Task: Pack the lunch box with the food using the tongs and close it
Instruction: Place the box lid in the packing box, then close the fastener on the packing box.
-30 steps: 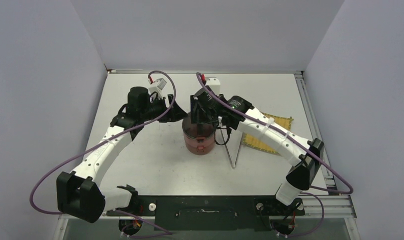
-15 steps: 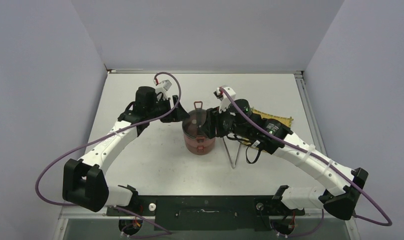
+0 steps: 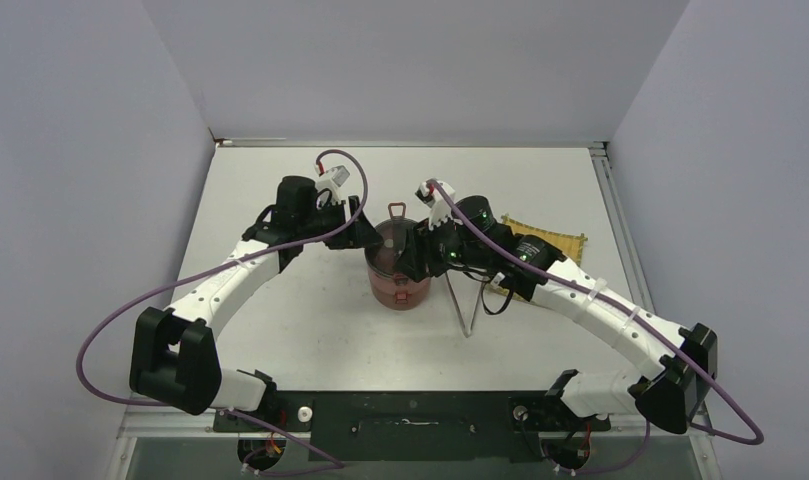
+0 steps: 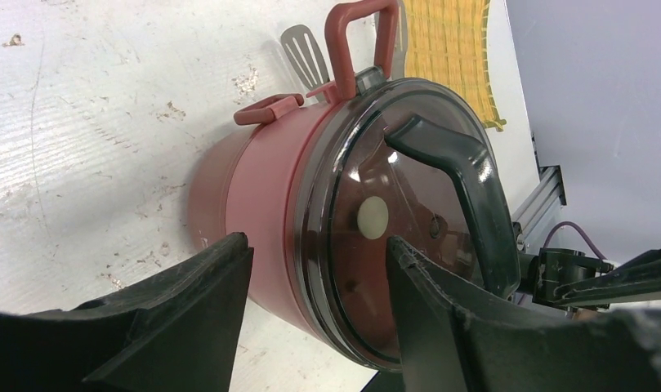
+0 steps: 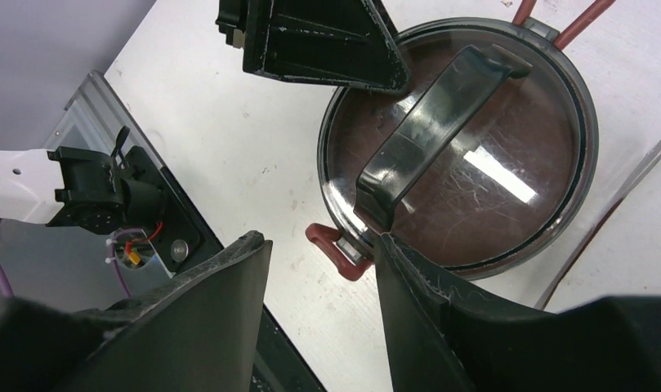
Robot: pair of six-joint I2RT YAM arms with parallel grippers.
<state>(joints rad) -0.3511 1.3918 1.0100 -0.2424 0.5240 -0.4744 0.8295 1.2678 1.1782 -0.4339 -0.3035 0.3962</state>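
The dark-red lunch box (image 3: pixel 398 285) stands stacked at mid-table, a dark see-through lid with a black handle (image 5: pixel 429 122) on top. My left gripper (image 3: pixel 368 233) is at its upper left side, open; the lid's rim (image 4: pixel 314 245) shows between its fingers, and I cannot tell if they touch it. My right gripper (image 3: pixel 410 258) hangs open over the lid's near-right edge, with a red clasp (image 5: pixel 335 245) showing in its gap. The silver tongs (image 3: pixel 468 305) lie on the table right of the box. The food is hidden.
A yellow woven mat (image 3: pixel 555 240) lies to the right behind my right arm. One red latch loop (image 4: pixel 359 33) stands upright at the box's rim. White walls close the table at the back and sides.
My right arm has swung outward, its gripper turning above the box and narrowing. My left gripper edged closer to the box, jaws slightly narrower.
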